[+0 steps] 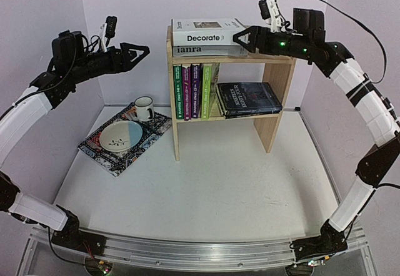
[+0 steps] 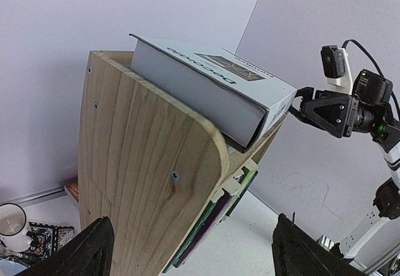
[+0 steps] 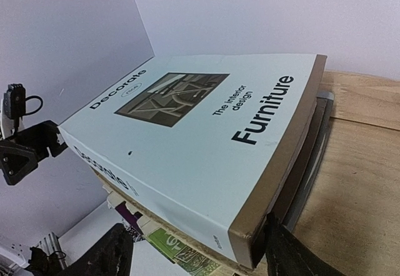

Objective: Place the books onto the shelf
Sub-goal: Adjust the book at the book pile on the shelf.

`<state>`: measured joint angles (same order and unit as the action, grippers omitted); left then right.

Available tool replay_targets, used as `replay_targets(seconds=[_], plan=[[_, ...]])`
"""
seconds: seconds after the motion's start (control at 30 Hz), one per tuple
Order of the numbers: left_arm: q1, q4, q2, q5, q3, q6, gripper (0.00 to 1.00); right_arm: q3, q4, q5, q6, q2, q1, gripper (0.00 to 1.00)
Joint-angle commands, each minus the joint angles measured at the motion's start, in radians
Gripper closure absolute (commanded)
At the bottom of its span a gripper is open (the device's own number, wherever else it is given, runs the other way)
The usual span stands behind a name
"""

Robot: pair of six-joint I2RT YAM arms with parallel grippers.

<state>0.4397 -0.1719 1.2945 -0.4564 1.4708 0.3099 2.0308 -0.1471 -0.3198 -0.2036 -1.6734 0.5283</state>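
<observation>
The pine shelf (image 1: 275,82) stands at the back centre. On its top tier the white "Decorate" book (image 1: 203,32) lies flat on the grey book (image 1: 200,50). Several thin books (image 1: 194,92) stand upright on the lower tier, beside dark books (image 1: 249,98) lying flat. My right gripper (image 1: 239,39) is open at the right end of "Decorate" (image 3: 200,126). In the right wrist view the book's near corner sits between the gripper's (image 3: 200,254) spread fingers. My left gripper (image 1: 144,52) hangs open in the air left of the shelf, facing its side panel (image 2: 144,182).
A patterned black mat (image 1: 159,126) lies left of the shelf with a bowl (image 1: 120,135) and a white mug (image 1: 144,108) on it. Walls close in behind and on both sides. The shelf's right side panel stands near the right wall.
</observation>
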Motion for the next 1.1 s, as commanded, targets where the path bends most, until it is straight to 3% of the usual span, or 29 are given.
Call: replay_targets(seconds=[0.0, 0.3, 1.07], plan=[[0.004, 0.055, -0.024, 0.007, 0.003, -0.019, 0.11, 0.077, -0.011, 0.085, 0.059, -0.027, 0.034, 0.29], [0.004, 0.055, -0.031, 0.011, -0.007, -0.025, 0.11, 0.137, -0.023, 0.133, 0.077, -0.077, 0.048, 0.38], [0.004, 0.055, -0.043, 0.021, -0.022, -0.037, 0.09, 0.193, -0.023, 0.158, 0.085, -0.135, 0.051, 0.38]])
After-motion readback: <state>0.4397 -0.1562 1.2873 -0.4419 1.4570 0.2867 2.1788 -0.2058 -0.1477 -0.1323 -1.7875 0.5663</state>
